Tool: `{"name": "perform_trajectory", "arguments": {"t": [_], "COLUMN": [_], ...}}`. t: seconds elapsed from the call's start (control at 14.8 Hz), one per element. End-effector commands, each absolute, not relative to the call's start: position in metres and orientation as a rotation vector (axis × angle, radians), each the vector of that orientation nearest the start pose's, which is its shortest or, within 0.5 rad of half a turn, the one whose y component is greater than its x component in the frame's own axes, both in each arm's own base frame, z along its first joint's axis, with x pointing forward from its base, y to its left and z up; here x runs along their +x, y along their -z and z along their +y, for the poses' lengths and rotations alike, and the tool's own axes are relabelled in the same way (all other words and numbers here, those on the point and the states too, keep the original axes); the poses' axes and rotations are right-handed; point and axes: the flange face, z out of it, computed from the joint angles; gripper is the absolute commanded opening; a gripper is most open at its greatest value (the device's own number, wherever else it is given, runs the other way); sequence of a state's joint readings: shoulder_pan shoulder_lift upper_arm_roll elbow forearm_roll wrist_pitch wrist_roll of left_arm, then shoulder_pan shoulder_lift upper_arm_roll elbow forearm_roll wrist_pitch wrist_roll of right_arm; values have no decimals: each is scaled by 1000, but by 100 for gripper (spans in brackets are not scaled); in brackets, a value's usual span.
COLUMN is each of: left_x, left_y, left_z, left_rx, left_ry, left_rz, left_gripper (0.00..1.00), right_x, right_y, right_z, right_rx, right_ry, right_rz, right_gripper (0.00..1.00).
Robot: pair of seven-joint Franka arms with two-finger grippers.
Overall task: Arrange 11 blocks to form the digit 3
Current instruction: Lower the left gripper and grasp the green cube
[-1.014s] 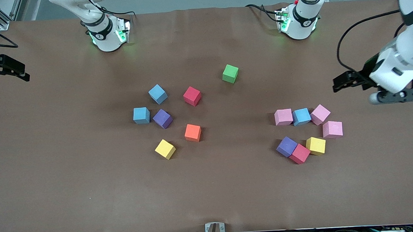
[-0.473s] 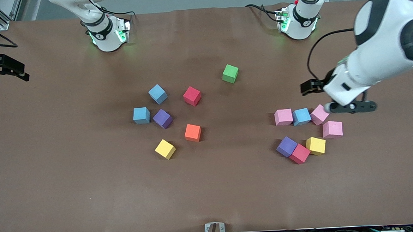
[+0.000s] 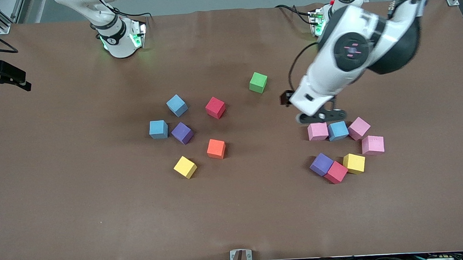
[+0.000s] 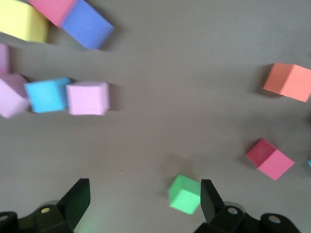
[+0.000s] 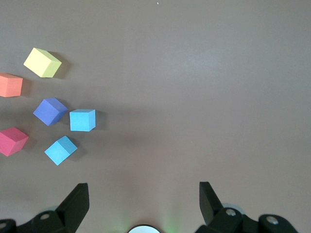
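**Front view: left arm over the table between green cube and pink row**

Front view shows the left gripper [image 3: 321,116] over bare table between the green block [image 3: 258,82] and the pink block [image 3: 318,131] heading a partial cluster at the left arm's end. Its jaws stand wide, empty, as do the right gripper's [image 5: 141,206]; that arm waits off the table's edge. Loose blocks lie mid-table. Foam cubes look light and slightly squashy; grip flat, parallel faces squarely.

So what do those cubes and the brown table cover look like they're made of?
The green cube, like the rest, looks like matte foam: flat colour, no glare, crisp edges. The table cover is probably a dull brown sheet of paper or fabric; its edge by the bases is slightly wavy.
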State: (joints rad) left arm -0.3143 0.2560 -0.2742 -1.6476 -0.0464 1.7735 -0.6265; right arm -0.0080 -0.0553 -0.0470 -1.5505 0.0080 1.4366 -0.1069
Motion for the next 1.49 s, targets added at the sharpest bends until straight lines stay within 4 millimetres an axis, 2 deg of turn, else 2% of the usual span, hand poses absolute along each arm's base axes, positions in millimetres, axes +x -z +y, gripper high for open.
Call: {"name": "perform_trajectory", "arguments": {"t": [0.0,0.14,0.2,0.27,0.34,0.41,0.47,0.74,0.81,1.08,1.15,1.28,1.42], "left_x": [484,450,434,423,413,408,403,385,378,351,341,330,322], "left_y": [-431,-401,-385,-373,-364,-359,-353,-341,-333,-284,-273,-261,-253], "left_z": [-380,-406,-413,-417,-420,-421,-420,-427,-430,-424,-427,-427,-429], "left_rx": [-3148,-3147,-3146,-3142,-3131,-3121,-3108,-3113,-3126,-3173,-3172,-3153,-3140], "left_ry": [-217,-195,-191,-193,-203,-207,-220,-179,-168,-113,-127,-159,-181], "left_rz": [-205,-206,-172,-148,-123,-107,-98,21,75,221,244,269,292], "left_gripper": [100,100,100,100,100,100,100,97,97,97,97,97,97], "right_x": [526,533,539,551,555,559,566,594,597,597,597,597,597], "right_y": [-646,-638,-629,-611,-612,-611,-601,-541,-541,-538,-538,-538,-539], "right_z": [-33,-35,-37,-39,-43,-51,-54,-62,-68,-63,-61,-44,-14], "right_rx": [-3136,-3138,-3136,-3126,-3126,-3127,-3130,-3131,-3139,-3137,-3132,-3131,-3133], "right_ry": [-99,-111,-123,-157,-143,-121,-129,-261,-239,-238,-239,-251,-259], "right_rz": [-77,-69,-62,-60,-58,-36,-29,-20,-7,35,105,237,366], "right_gripper": [100,100,100,100,100,100,100,100,100,100,100,100,100]}}
